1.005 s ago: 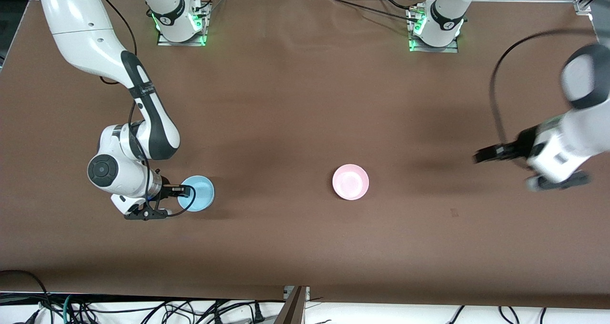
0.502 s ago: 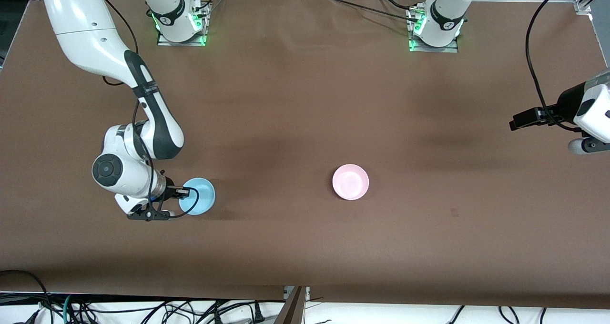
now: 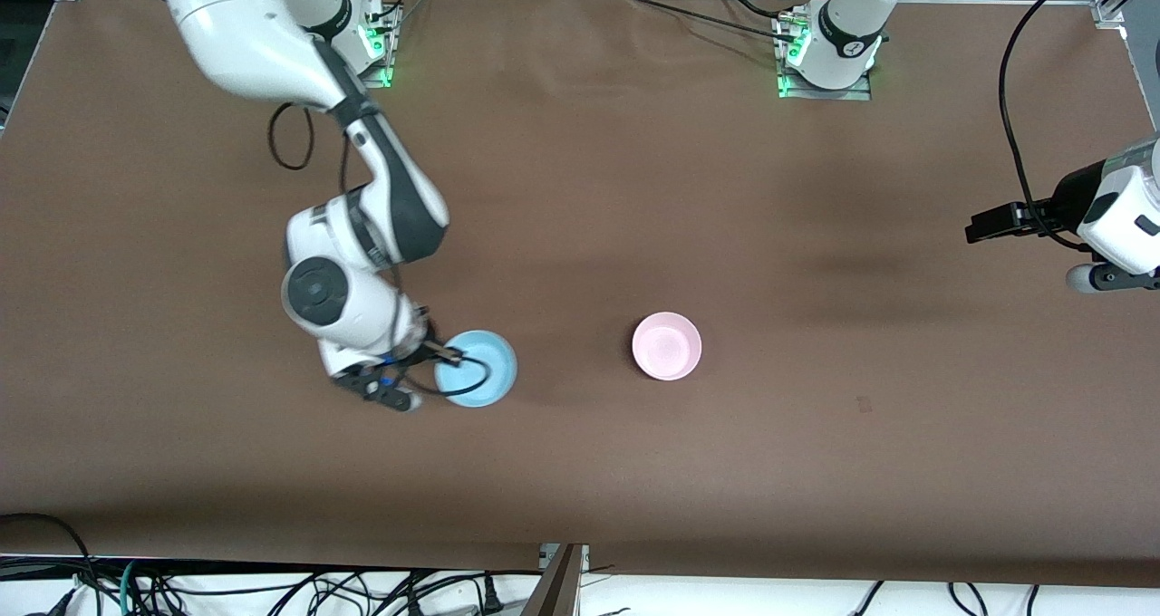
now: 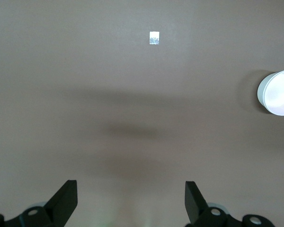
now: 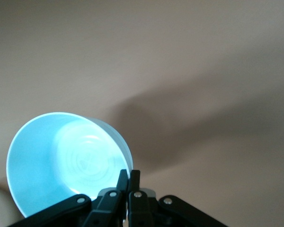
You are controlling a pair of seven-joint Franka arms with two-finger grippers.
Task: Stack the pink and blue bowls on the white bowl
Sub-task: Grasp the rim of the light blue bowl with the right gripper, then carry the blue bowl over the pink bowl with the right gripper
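Note:
My right gripper (image 3: 449,355) is shut on the rim of the light blue bowl (image 3: 480,371) and holds it tilted just over the table, on the right arm's side of the pink bowl (image 3: 666,346). The right wrist view shows the fingers (image 5: 131,176) pinching the blue bowl's (image 5: 61,161) rim. The pink bowl sits upright mid-table. No separate white bowl shows in the front view. My left gripper (image 3: 977,229) is open and empty over the left arm's end of the table. The left wrist view shows its gripper (image 4: 130,184) with jaws wide apart and a pale bowl (image 4: 277,92) at the edge.
Brown cloth covers the table (image 3: 580,190). A small mark (image 3: 863,405) lies on it nearer the front camera than the pink bowl; a small pale mark also shows in the left wrist view (image 4: 154,38). Cables hang past the table's front edge.
My right arm has carried the blue bowl across the table toward the pink bowl. My left arm swung back to its end of the table, then stayed still.

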